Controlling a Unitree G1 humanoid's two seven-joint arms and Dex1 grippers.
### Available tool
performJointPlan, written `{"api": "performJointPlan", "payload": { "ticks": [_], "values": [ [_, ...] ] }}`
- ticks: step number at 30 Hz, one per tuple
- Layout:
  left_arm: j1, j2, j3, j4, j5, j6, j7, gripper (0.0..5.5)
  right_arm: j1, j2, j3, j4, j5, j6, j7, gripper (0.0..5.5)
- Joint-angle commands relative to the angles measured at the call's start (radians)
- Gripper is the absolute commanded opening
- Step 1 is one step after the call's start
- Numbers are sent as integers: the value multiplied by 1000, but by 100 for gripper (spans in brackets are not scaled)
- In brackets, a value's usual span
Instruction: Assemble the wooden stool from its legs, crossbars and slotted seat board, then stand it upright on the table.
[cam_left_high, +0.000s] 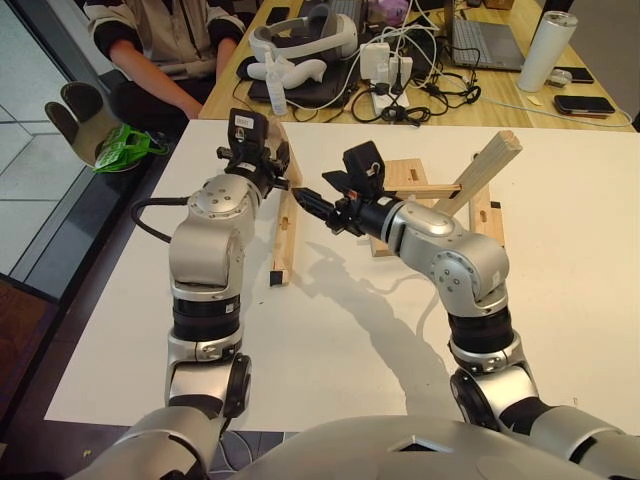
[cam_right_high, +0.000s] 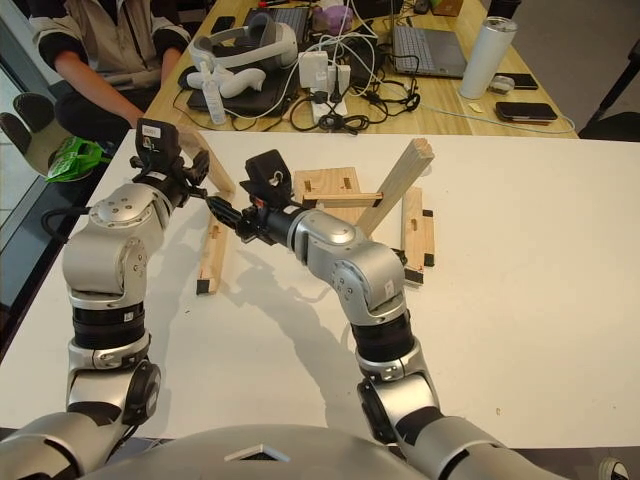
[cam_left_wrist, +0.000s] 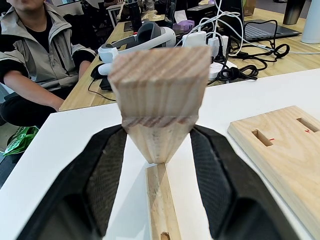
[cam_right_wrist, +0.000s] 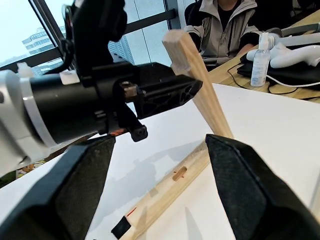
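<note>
Our left tool clamps a wooden leg; at its four o'clock, our right tool gapes.

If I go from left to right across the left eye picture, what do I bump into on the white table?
left claw holding a wooden leg → right claw → slotted seat board → tilted leg

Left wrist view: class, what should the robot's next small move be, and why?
Probably bring the open right gripper to the held leg to take it over: the left gripper holds the leg up off the table, and the right gripper is open and close by.
</note>
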Motion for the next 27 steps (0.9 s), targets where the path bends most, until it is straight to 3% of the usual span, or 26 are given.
{"api": "performJointPlan", "payload": {
  "ticks": [1, 6, 16, 27],
  "values": [
    [3, -1, 10, 0, 7, -5, 9, 205, -74, -135, 129, 107, -205, -186, 1, 340],
    [-7, -16, 13, 12, 8, -7, 25, 205, -255, -252, 265, 355, -418, -495, 124, 340],
    [-187, -107, 109, 115, -22, -118, 118, 205, -349, -167, 163, 587, -381, -575, 228, 340],
    [-242, -85, 97, 80, -30, -125, 94, 205, -400, -93, 0, 643, -296, -495, 220, 340]
  ]
}}
